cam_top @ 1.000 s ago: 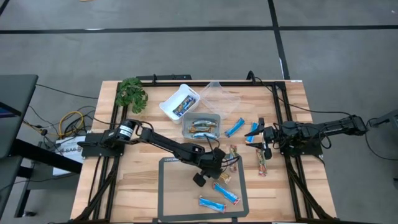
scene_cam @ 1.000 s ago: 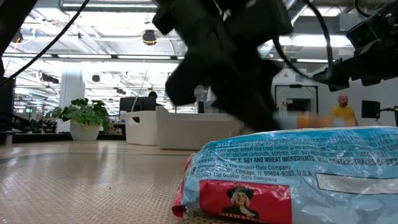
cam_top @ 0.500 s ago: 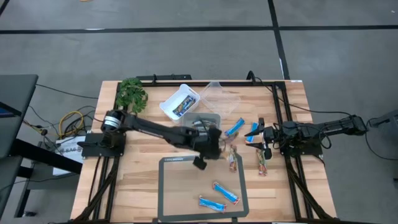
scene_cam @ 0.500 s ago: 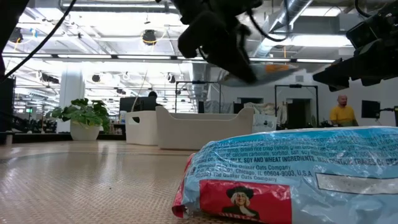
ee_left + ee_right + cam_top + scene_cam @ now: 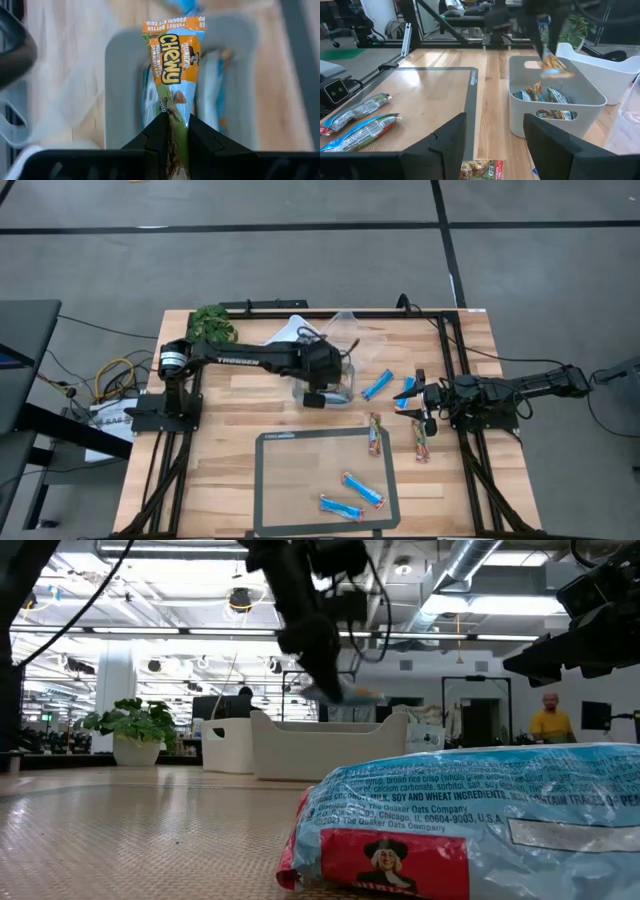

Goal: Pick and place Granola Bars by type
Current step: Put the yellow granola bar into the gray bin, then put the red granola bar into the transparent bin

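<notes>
The left gripper grasps an orange granola bar above the grey tub; the right gripper, fingers spread, waits at the bench's right.

left gripper over middle tub, frame centre; mat below holds probably three bars; right gripper right.

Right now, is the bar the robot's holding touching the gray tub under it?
Apart. In the right wrist view, the Chewy bar hangs from the left gripper with clear air between it and the gray tub.
</notes>
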